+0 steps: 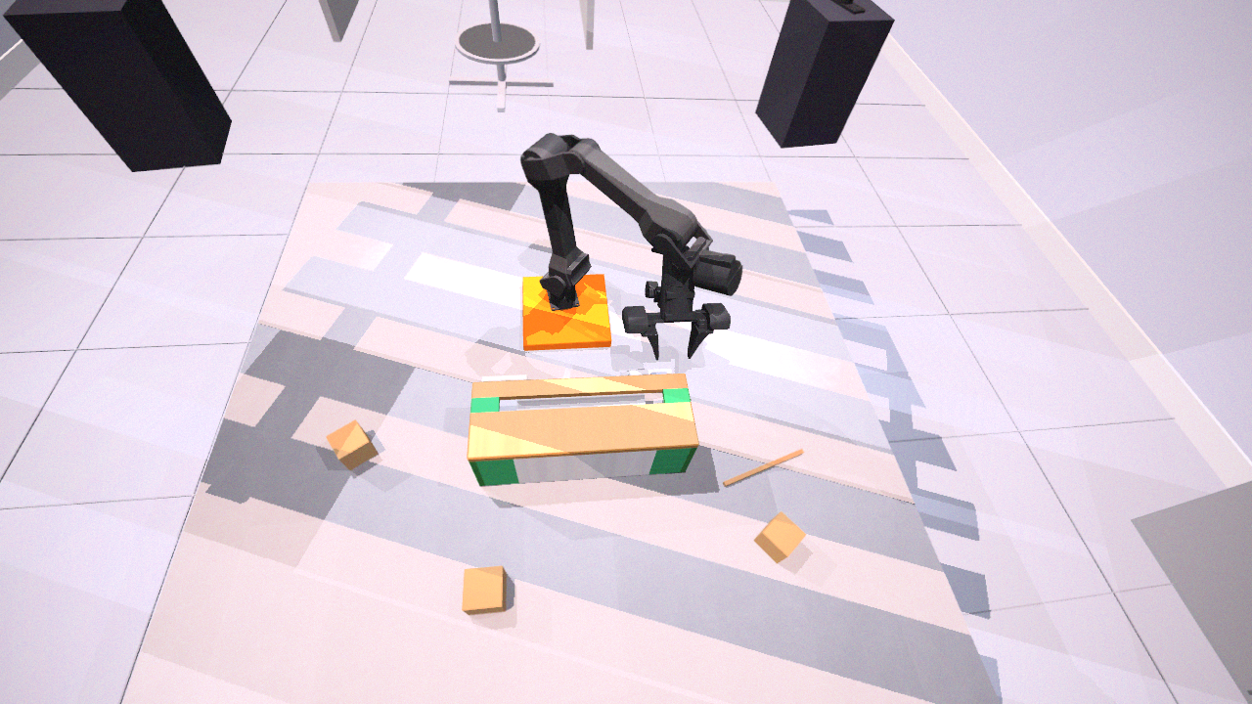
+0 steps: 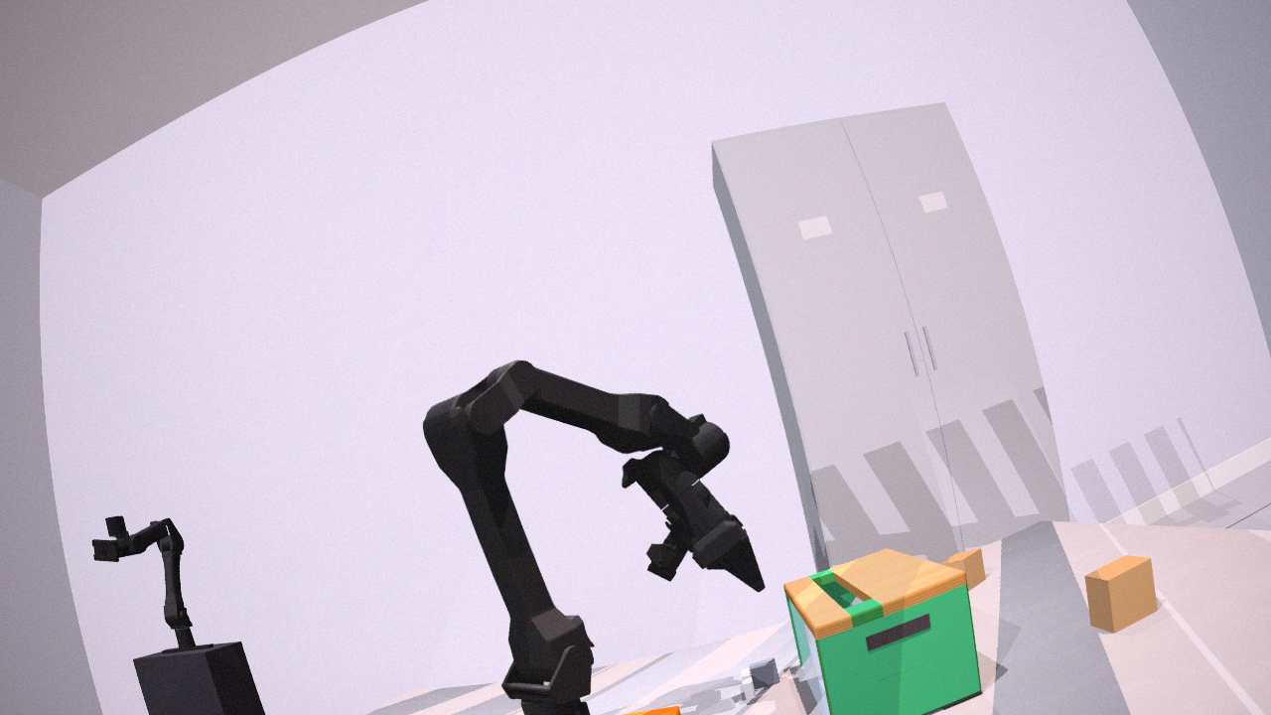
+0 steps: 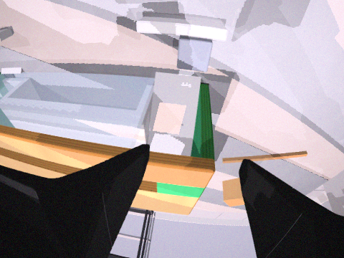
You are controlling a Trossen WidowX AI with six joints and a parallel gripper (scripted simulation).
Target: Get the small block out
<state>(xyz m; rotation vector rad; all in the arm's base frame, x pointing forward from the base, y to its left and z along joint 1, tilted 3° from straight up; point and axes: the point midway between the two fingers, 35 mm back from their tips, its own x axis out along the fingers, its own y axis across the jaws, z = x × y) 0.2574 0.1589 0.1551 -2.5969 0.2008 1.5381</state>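
The gripper [image 1: 675,347] hangs spread and holding nothing, just above the box's [image 1: 582,428] upper right corner in the top view, tips angled down. A small grey block [image 2: 764,672] seems to lie already out on the worktop [image 1: 612,560], at lower centre of the exterior view beside the box's clear front. I'd guess the parted fingers are lined up to straddle it.

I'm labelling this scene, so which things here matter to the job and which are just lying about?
Job: box; small grey block on the table beside it; open gripper.
Lying about: tan cubes; thin stick.
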